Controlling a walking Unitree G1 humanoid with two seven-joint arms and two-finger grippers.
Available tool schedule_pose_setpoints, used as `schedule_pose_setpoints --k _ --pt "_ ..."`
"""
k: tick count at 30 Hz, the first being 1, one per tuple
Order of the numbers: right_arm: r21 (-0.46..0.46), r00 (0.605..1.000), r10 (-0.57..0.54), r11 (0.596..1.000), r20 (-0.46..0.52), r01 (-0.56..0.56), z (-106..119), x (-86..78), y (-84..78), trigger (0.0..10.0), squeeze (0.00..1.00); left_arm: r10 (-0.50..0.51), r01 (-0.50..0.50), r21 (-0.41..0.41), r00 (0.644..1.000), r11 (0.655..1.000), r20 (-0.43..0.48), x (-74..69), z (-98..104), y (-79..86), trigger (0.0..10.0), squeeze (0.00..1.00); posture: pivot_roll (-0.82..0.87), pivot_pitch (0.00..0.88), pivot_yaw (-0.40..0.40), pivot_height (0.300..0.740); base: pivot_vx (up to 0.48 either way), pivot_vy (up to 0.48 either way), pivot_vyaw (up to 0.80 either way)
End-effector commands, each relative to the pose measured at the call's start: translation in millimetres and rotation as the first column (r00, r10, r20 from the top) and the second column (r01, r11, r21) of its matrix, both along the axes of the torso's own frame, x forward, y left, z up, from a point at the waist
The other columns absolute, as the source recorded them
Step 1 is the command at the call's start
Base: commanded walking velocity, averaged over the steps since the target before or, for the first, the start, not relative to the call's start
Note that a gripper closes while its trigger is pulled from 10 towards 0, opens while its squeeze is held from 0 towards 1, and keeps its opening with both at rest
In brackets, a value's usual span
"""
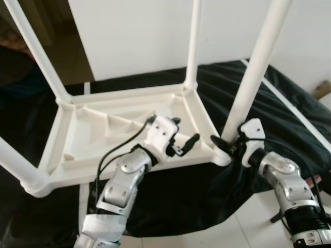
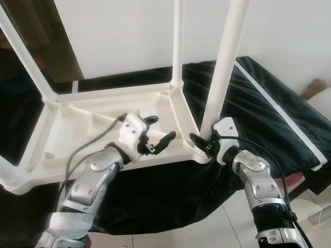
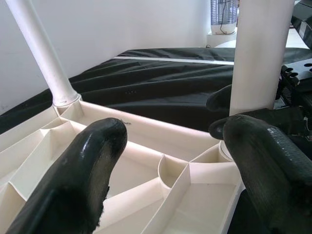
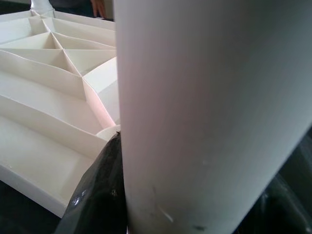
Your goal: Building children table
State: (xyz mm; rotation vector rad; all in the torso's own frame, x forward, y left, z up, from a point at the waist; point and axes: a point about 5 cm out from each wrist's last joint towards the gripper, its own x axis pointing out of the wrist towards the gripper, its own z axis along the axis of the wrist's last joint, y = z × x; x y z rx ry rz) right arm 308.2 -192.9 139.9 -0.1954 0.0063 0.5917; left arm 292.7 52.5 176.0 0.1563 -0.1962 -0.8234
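Observation:
A white plastic table top [image 1: 77,170] lies upside down on a black cloth, ribs facing up. Its legs stand upward from the corners. My right gripper [image 1: 228,142] is shut on the base of the near-right leg [image 1: 256,67], just above its corner socket. In the right wrist view that leg [image 4: 209,112] stands very close, with one black finger [image 4: 97,195] pressed against it. My left gripper [image 1: 184,132] is open and hovers over the ribbed underside near the same corner, holding nothing. In the left wrist view, the left gripper [image 3: 170,131] points toward that leg [image 3: 261,53].
The black cloth [image 1: 289,113] covers the surface under the table and hangs over its near edge. A white wall rises behind it. Pale tiled floor [image 1: 248,222] lies in front of me. The far-left leg [image 1: 36,51] and far-right leg [image 1: 194,41] stand tall.

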Motion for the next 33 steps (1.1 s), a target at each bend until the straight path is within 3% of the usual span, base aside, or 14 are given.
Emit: schedule_pose_setpoints --k 1,2,3,6,7,12,16,23,25,30,33 --pt "-0.028 0.999 0.017 0.999 -0.028 -0.018 -7 -1.5 -0.4 0.0 0.0 0.018 -0.018 -0.005 1.0 1.0 0.006 0.3 3 0.6 10.0 0.0 0.01 0.0 0.024 0.74 0.0 0.0 0.0" --pt "-0.025 0.999 0.009 1.0 -0.033 -0.01 -8 -1.1 -1.1 0.0 0.0 0.018 -0.018 -0.007 1.0 1.0 0.005 0.4 3 0.5 10.0 0.0 0.01 0.0 0.023 0.74 0.0 0.0 0.0" --pt "-0.024 0.999 -0.005 1.0 -0.04 0.004 -8 -0.5 -2.3 6.5 0.0 0.017 -0.017 -0.01 1.0 1.0 0.004 0.4 4 0.3 10.0 0.0 0.01 0.0 0.023 0.74 0.0 0.0 0.0" --pt "-0.025 0.999 -0.01 1.0 -0.04 0.009 -9 -0.1 -2.7 6.5 0.0 0.016 -0.016 -0.011 1.0 1.0 0.003 0.4 4 0.2 10.0 0.0 0.01 0.0 0.023 0.74 0.0 0.0 0.0" --pt "-0.022 0.999 -0.011 1.0 -0.04 0.01 -9 0.1 -2.8 10.0 0.0 0.015 -0.015 -0.011 1.0 1.0 0.002 0.2 4 0.0 10.0 0.0 0.0 0.0 0.023 0.74 0.0 0.0 0.0" --pt "-0.015 0.999 -0.02 1.0 -0.034 0.02 -8 0.8 -3.1 10.0 0.0 0.014 -0.014 -0.01 1.0 1.0 0.002 0.1 4 -0.3 10.0 0.0 0.0 0.0 0.023 0.74 0.0 0.0 0.0" --pt "0.035 0.993 -0.116 0.993 -0.025 0.117 -7 0.2 -0.5 10.0 0.0 0.01 -0.01 -0.008 1.0 1.0 -0.003 -1.0 2 0.2 10.0 0.0 0.0 0.0 0.023 0.74 0.0 0.0 0.0" --pt "0.013 0.976 -0.217 0.976 0.009 0.217 -8 -3.2 0.6 10.0 0.0 0.009 -0.009 -0.011 1.0 1.0 -0.006 -2.0 1 -0.2 10.0 0.0 0.0 0.0 0.017 0.74 0.0 0.0 0.0" --pt "-0.016 0.95 -0.312 0.95 0.013 0.312 -11 -3.3 -0.6 10.0 0.0 0.001 -0.002 -0.011 1.0 1.0 -0.01 -3.2 0 -1.6 10.0 0.0 -0.01 0.0 0.022 0.74 0.0 0.0 0.0" --pt "-0.005 0.933 -0.36 0.933 0.009 0.36 -12 -4.9 9.0 10.0 0.0 -0.007 0.007 -0.009 1.0 1.0 -0.013 -4.0 -1 -2.6 10.0 0.0 -0.01 0.0 0.025 0.74 0.0 0.0 0.0" --pt "0.04 0.875 -0.483 0.874 -0.036 0.484 -16 -5.2 20.4 10.0 0.0 -0.012 0.012 -0.007 1.0 1.0 -0.012 -3.7 0 -3.4 10.0 0.0 -0.01 0.0 0.029 0.74 0.0 0.0 0.0"
